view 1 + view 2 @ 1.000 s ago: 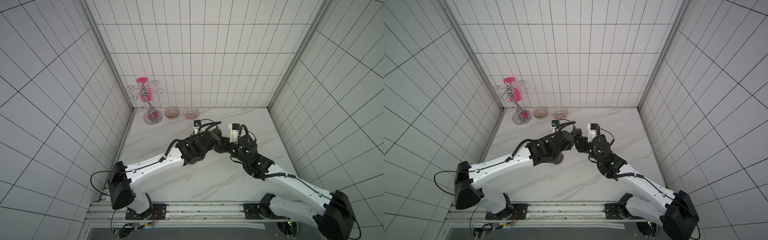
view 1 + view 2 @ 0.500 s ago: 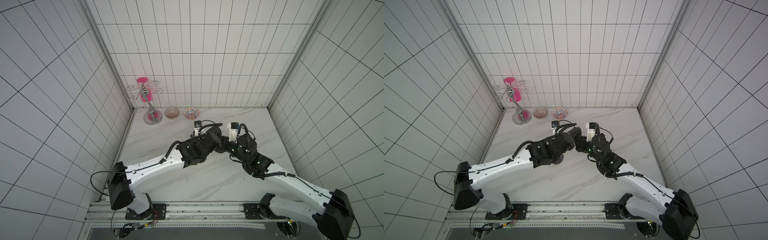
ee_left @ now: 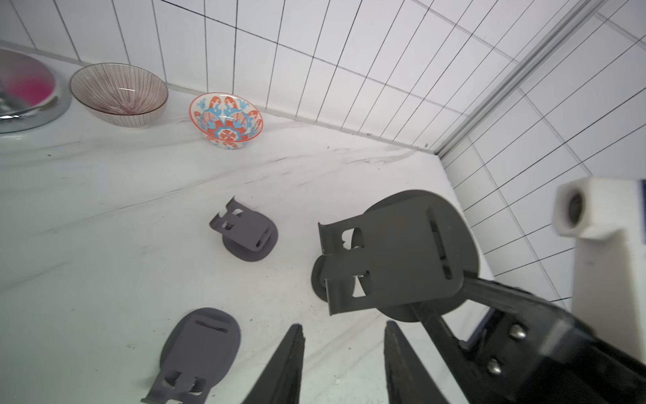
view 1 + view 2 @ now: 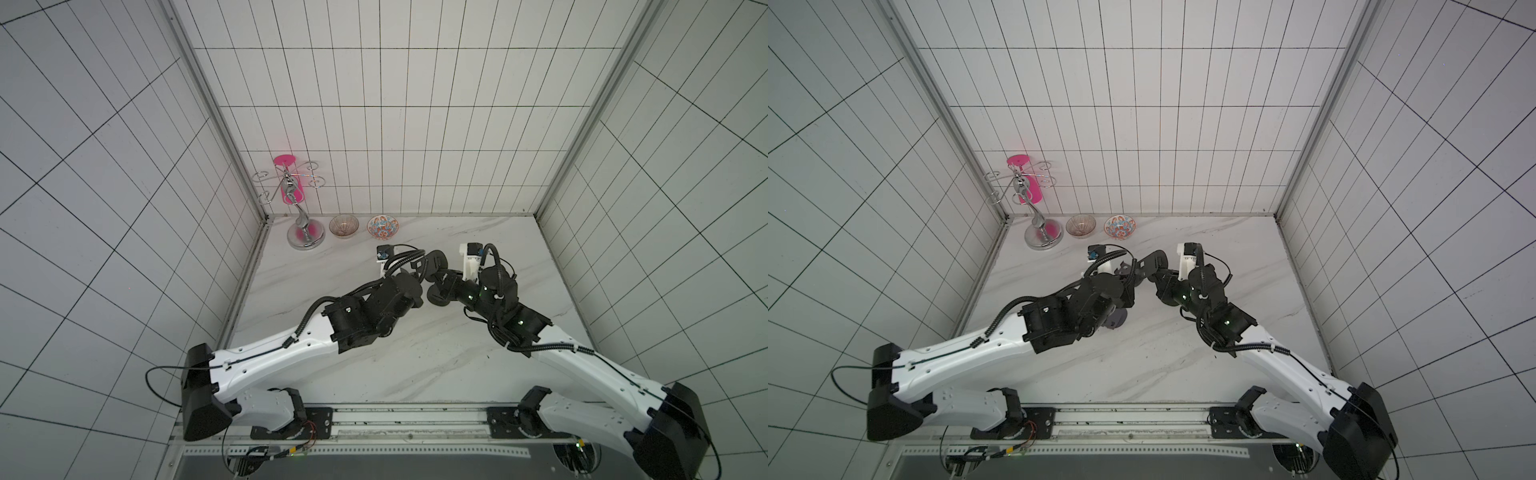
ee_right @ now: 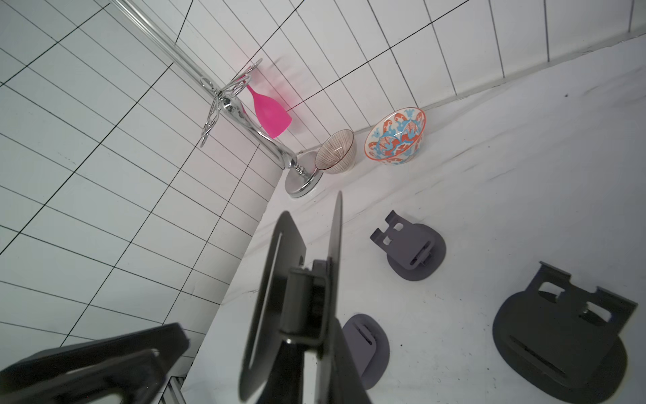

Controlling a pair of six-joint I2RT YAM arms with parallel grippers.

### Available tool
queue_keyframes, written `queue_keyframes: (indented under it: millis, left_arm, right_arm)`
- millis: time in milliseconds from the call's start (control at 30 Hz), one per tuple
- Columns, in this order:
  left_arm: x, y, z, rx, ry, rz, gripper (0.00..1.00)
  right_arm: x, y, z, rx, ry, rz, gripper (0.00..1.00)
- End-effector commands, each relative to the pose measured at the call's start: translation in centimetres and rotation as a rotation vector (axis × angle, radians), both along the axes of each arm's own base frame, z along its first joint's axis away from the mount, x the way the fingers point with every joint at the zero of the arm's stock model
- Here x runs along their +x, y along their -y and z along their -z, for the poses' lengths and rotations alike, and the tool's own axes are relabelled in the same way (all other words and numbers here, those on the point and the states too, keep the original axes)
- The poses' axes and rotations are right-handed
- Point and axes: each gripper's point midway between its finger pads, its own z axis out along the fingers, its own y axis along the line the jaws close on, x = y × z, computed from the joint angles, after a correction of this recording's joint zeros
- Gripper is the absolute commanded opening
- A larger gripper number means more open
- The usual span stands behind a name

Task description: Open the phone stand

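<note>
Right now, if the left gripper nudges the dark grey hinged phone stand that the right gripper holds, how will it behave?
Probably stiff: the dark grey hinged phone stand shows flat thin plates, unbent in the right gripper. Likely light, since a pinch at one end carries it. A nudged plate would likely swing about the hinge rather than flex.

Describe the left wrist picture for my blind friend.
The right tool holds a dark phone stand, plates folded together, above the white table. The left tool is open and empty nearby. Three more stands and two bowls rest on the table.
</note>
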Motion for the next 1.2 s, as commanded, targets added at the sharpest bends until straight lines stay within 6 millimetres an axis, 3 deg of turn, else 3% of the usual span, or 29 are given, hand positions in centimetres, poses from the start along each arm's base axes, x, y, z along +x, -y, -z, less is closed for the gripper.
queue_keyframes:
  millis: [0,267,400,633,1167]
  left_arm:
    - [0.3,-0.4,-0.6,-0.121,-0.026,0.046,0.48]
    - [1.2,-1.8,-0.1,-0.498,-0.090,0.219,0.56]
    - [0.6,-1.1,-1.6,-0.706,-0.044,0.388,0.58]
    - [-0.6,1.9,-4.1,-0.765,-0.022,0.617,0.59]
    - [-0.7,4.4,-3.5,-0.760,-0.061,0.676,0.55]
  right_arm:
    - [-0.2,1.3,-2.6,0.083,0.033,0.004,0.00]
    - [-0.6,3.4,-4.4,0.231,0.009,-0.044,0.00]
    - [-1.4,3.1,-5.8,0.249,0.015,-0.113,0.00]
    - [-2.6,2.5,-6.7,0.249,0.012,-0.188,0.00]
    - [-2.9,2.3,-6.6,0.299,0.009,-0.204,0.00]
